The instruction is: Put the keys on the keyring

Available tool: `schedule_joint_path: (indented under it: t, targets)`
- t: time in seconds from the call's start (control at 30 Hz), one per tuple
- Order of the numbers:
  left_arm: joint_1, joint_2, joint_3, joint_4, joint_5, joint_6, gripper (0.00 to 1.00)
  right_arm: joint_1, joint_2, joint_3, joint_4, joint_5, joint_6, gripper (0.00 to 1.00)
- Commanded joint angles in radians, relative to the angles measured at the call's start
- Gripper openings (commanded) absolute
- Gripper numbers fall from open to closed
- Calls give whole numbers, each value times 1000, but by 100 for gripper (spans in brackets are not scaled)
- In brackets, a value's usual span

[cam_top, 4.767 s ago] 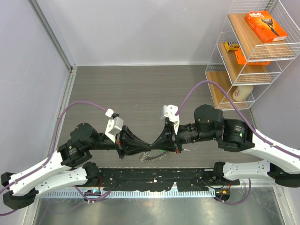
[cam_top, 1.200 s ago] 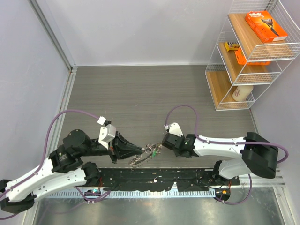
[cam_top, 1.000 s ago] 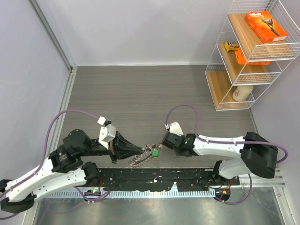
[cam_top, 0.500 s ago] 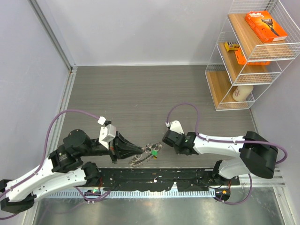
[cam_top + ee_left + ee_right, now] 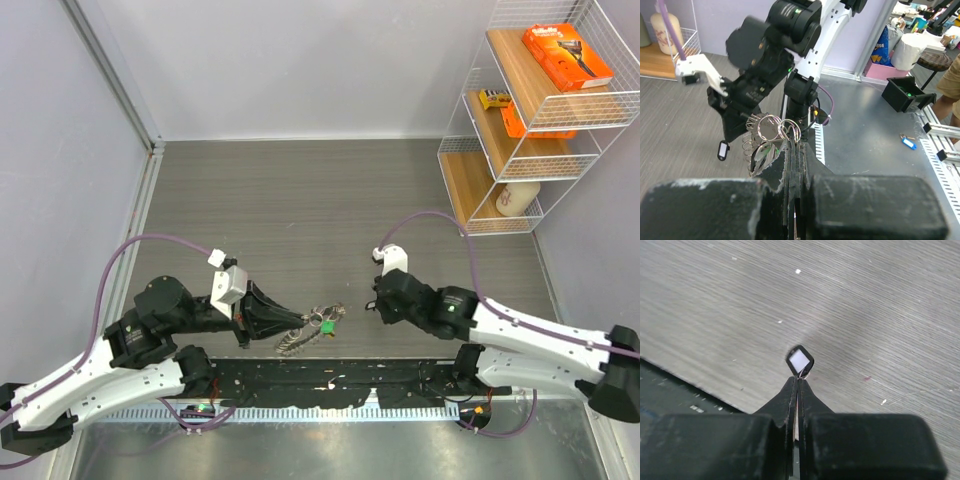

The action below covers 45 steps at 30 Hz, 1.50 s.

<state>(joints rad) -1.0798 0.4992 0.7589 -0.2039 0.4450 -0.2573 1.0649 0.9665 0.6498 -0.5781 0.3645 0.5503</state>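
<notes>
My left gripper (image 5: 302, 321) is shut on the keyring (image 5: 322, 318), a bunch of linked silver rings with a green tag (image 5: 327, 327), held well above the table. In the left wrist view the rings (image 5: 774, 126) stand out of the shut jaws (image 5: 792, 146), with the green tag (image 5: 769, 149) below them. My right gripper (image 5: 377, 304) is a short way to the right of the keyring, apart from it. It is shut (image 5: 799, 381) on a key with a black, white-labelled tag. That key also shows in the left wrist view (image 5: 722, 149).
A white wire shelf (image 5: 545, 120) stands at the back right with orange boxes (image 5: 566, 55) and a bottle (image 5: 510, 200). A black rail (image 5: 330, 378) runs along the table's near edge. Grey walls close the left and back.
My right arm has swung and pulled back to the right, away from the keyring, with the black-tagged key in its jaws. The left gripper and keyring have stayed in place.
</notes>
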Motion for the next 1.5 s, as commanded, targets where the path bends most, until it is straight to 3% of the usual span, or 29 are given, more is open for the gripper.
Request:
schedule_joint_path:
  t: [0.0, 0.23, 0.43, 0.7, 0.97, 1.27, 1.47]
  targets:
    - [-2, -16, 46, 43, 9, 6, 0, 4, -129, 57, -35, -133, -68, 6]
    - [-2, -16, 51, 40, 29, 3, 0, 4, -316, 117, -68, -399, -185, 6]
    - [-2, -14, 59, 40, 52, -2, 0, 4, -373, 214, -98, -558, -268, 6]
    - [0, -13, 77, 23, 77, 13, 0, 4, -331, 315, -112, -731, -343, 6]
    - [0, 1, 105, 12, 104, 49, 0, 7, -261, 402, -36, -950, -317, 6]
    - [-2, 27, 91, 55, 149, 134, 0, 52, -219, 413, 96, -1043, -230, 6]
    - [-2, 35, 66, 109, 268, 191, 0, 105, -178, 444, 168, -1049, -190, 6]
